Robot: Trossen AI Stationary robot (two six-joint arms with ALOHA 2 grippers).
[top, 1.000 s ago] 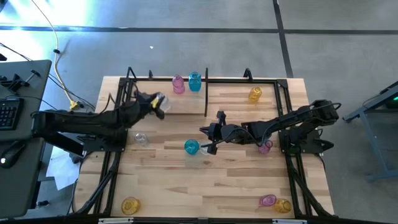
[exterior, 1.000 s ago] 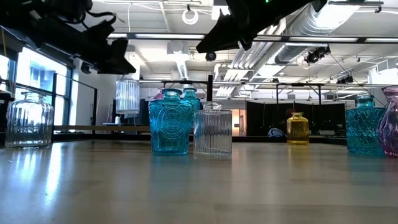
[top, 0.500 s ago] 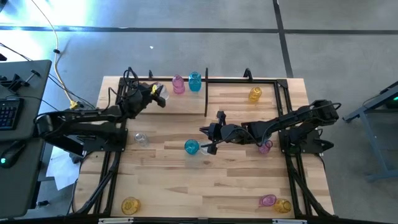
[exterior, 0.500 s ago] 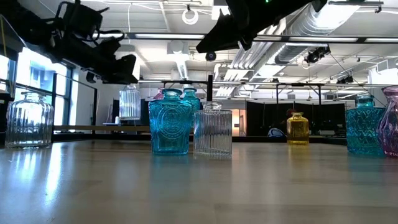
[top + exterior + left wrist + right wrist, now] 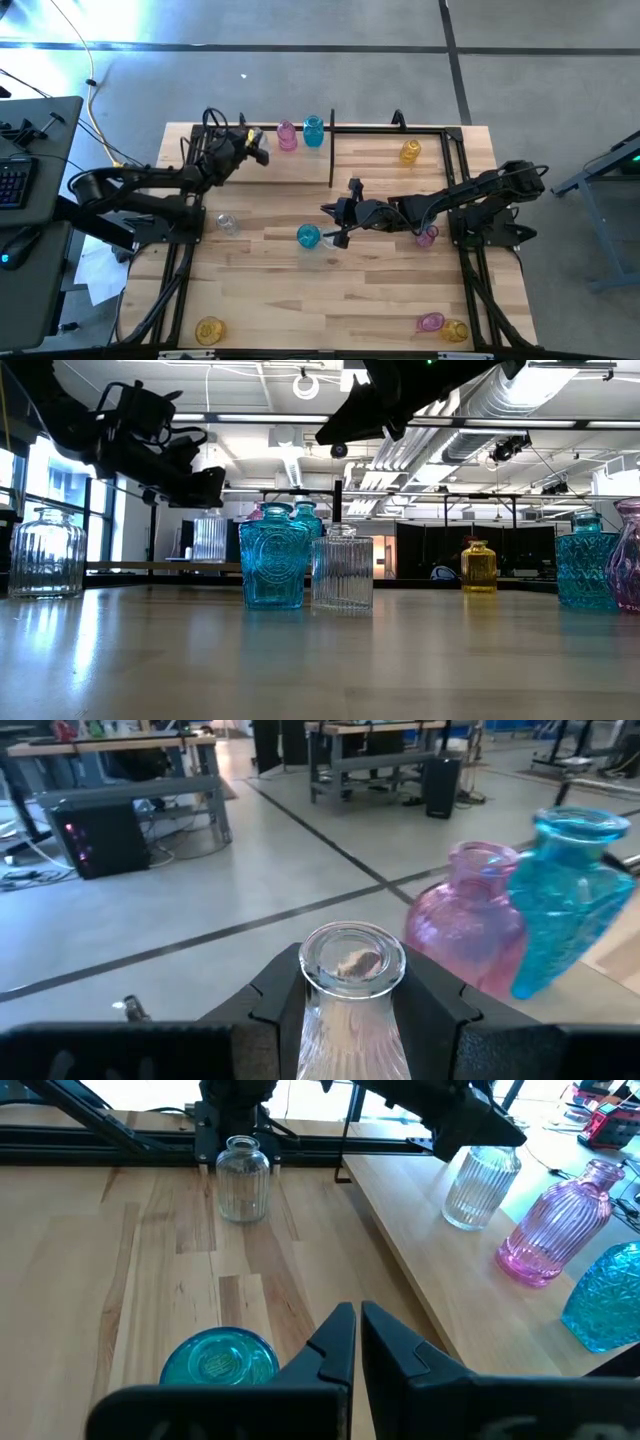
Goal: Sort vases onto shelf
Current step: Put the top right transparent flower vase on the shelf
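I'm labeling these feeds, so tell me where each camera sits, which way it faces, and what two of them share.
High: overhead, straight down on the table, both arms.
Low: table height, level across; arms overhead.
Left wrist: on the left arm, left gripper shut on the clear vase, facing pink vase and teal vase.
Right wrist: right gripper shut, empty, above a teal jar.
Shared: both wrist views show the held clear vase.

Bright, even overhead lighting. Low view: ceiling lamps glare, arms silhouetted, tabletop (image 5: 320, 660) foreground blurred. High view: bluish glare upper-left. Shadows soft.
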